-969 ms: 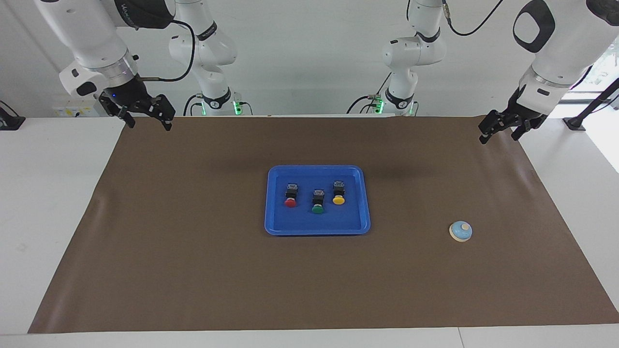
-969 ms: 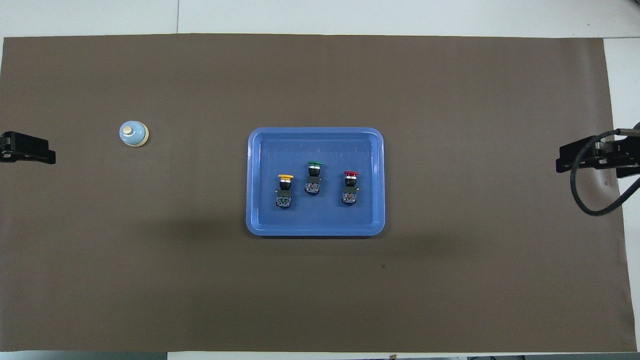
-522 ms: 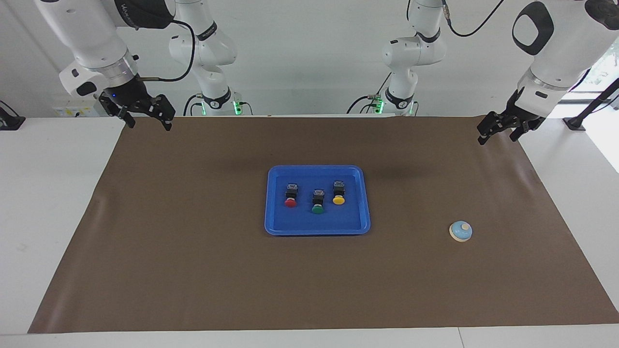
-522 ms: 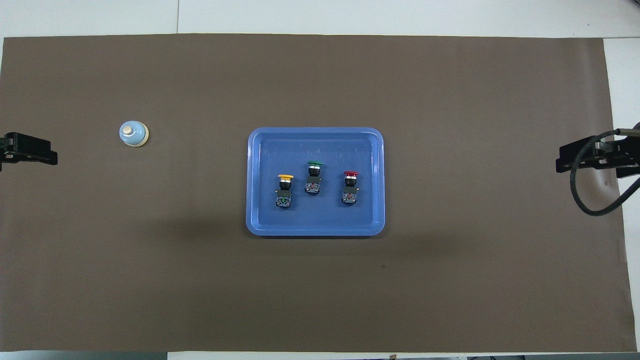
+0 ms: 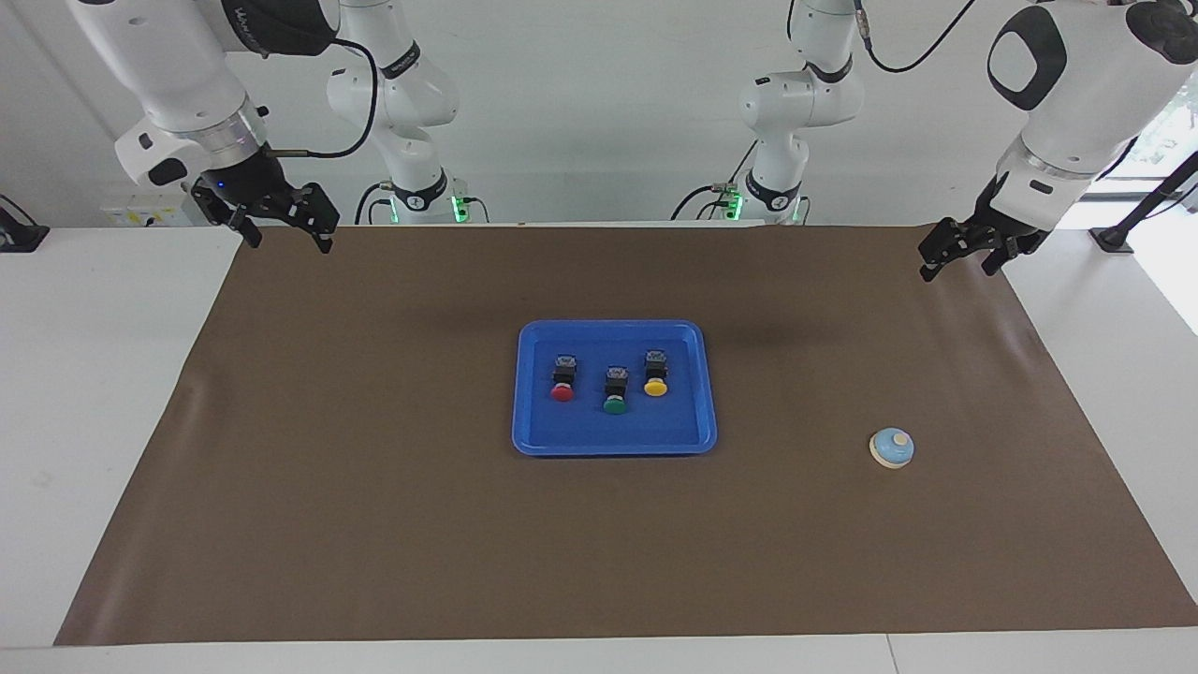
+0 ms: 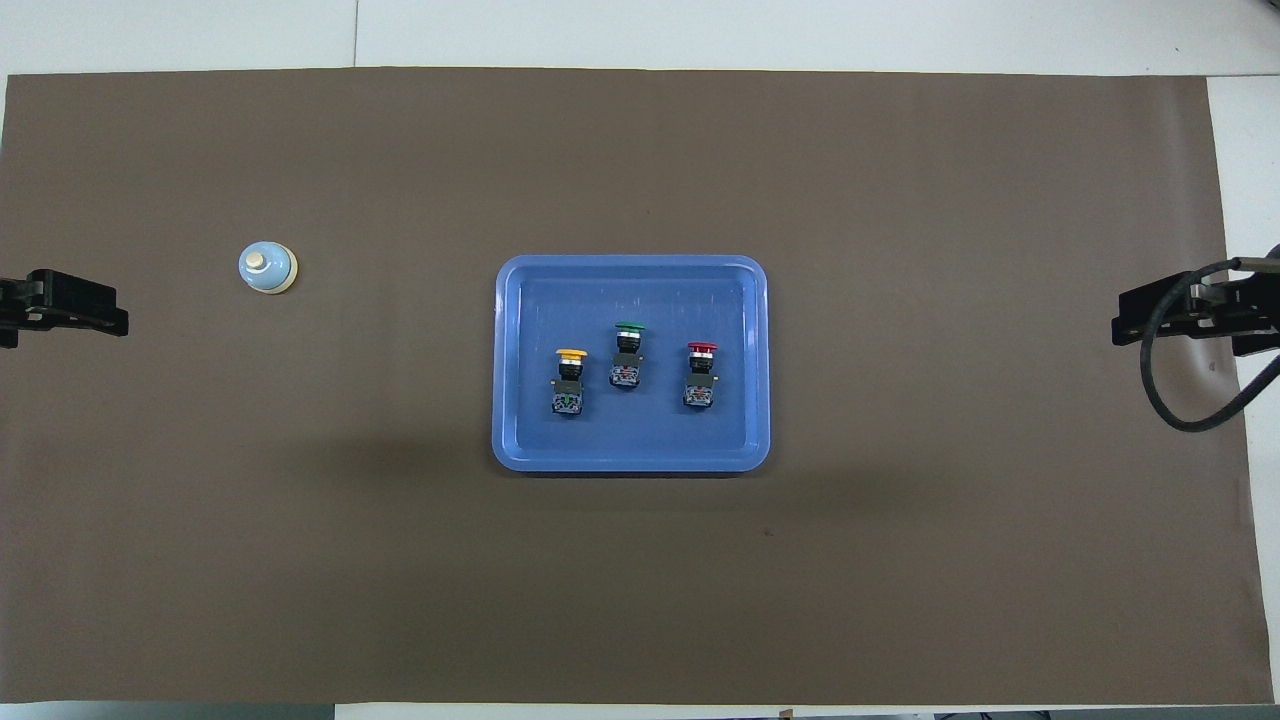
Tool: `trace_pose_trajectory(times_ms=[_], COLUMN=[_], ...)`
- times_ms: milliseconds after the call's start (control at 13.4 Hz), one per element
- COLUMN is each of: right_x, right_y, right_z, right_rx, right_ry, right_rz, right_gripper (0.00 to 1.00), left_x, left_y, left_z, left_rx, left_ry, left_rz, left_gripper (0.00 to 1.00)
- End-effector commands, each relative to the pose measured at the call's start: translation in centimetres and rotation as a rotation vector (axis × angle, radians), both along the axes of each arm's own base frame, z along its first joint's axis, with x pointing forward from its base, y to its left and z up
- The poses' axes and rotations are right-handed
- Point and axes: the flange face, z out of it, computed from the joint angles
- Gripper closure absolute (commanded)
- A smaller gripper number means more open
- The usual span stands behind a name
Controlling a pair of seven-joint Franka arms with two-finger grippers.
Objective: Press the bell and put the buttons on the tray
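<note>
Presently the three buttons, red (image 5: pixel 562 382), green (image 5: pixel 615 392) and yellow (image 5: pixel 655 373), lie on their sides in the blue tray (image 5: pixel 533 440) at the middle of the brown mat (image 5: pixel 374 524) on the worktop. Each button's long axis runs body to cap, and every cap points away from the robots. Judged by appearance, they are light, rigid plastic parts; the squarish black body offers flat flanks for a hold, whereas the round cap would likely slip. The bell (image 5: pixel 892 448) stands upright toward the left arm's end of the worktop, farther from the robots than the tray, knob uppermost. It is probably light and liable to slide, so press straight down on the knob. The left pincer (image 5: pixel 958 256) hangs spread and empty over the mat's left edge. The right pincer (image 5: pixel 285 227) waits, likewise spread and empty, over the right edge.
</note>
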Motion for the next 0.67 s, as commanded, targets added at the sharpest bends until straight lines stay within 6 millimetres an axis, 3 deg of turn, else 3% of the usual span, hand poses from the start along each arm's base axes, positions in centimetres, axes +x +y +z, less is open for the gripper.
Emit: trace_pose_trajectory(times_ms=[0, 596], right_x=[-0.64, -0.64], right_y=[-0.26, -0.26], right_z=[0.05, 0.05], right_rx=[-0.005, -0.005], right_ry=[-0.006, -0.006], right_rz=[0.024, 0.024], right_gripper=[0.0, 0.0], left_x=[-0.36, -0.5], left_y=[-0.18, -0.5], left_z=[0.34, 0.36], left_rx=[-0.006, -0.018], left_ry=[0.015, 0.037], left_rz=[-0.006, -0.099], left_gripper=[0.0, 0.0])
